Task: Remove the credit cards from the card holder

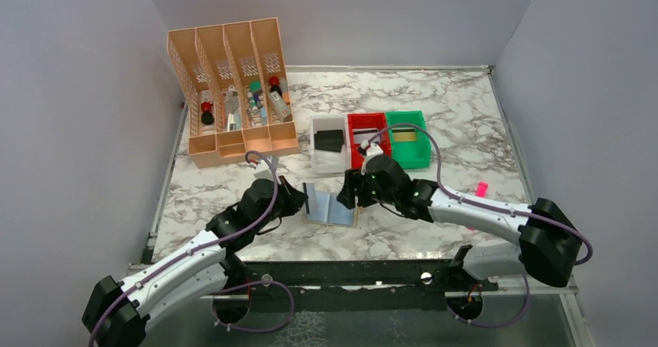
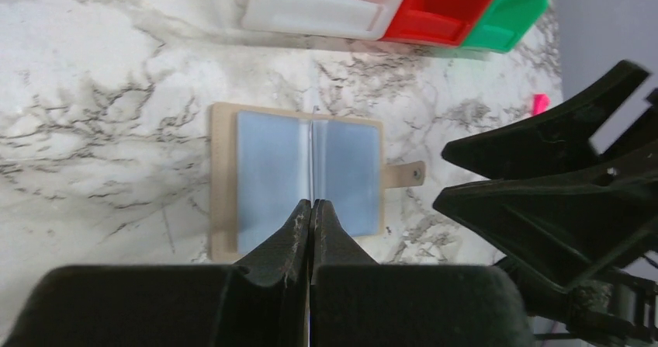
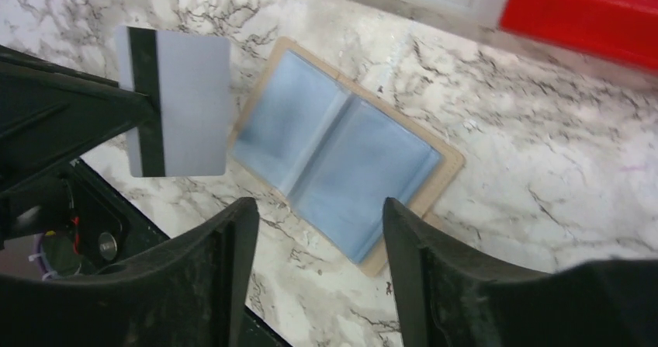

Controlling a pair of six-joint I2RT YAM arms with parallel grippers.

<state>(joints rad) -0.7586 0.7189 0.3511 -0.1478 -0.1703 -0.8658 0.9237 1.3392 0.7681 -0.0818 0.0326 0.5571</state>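
Note:
The tan card holder (image 1: 331,209) lies open on the marble table, pale blue lining up, its tab on the right in the left wrist view (image 2: 306,176). My left gripper (image 2: 312,205) is shut on a silvery grey credit card with a black stripe (image 3: 177,102) and holds it on edge above the holder's left side. That card shows only as a thin edge-on line in the left wrist view (image 2: 312,149). My right gripper (image 3: 318,215) is open and empty, hovering just over the holder's near right edge (image 3: 341,145). In the top view the left gripper (image 1: 301,201) and the right gripper (image 1: 351,198) flank the holder.
White (image 1: 316,154), red (image 1: 354,157) and green (image 1: 423,157) bins stand just behind the holder, each with a card inside. A tall orange desk organiser (image 1: 233,91) stands at the back left. A pink marker (image 1: 480,189) lies at the right.

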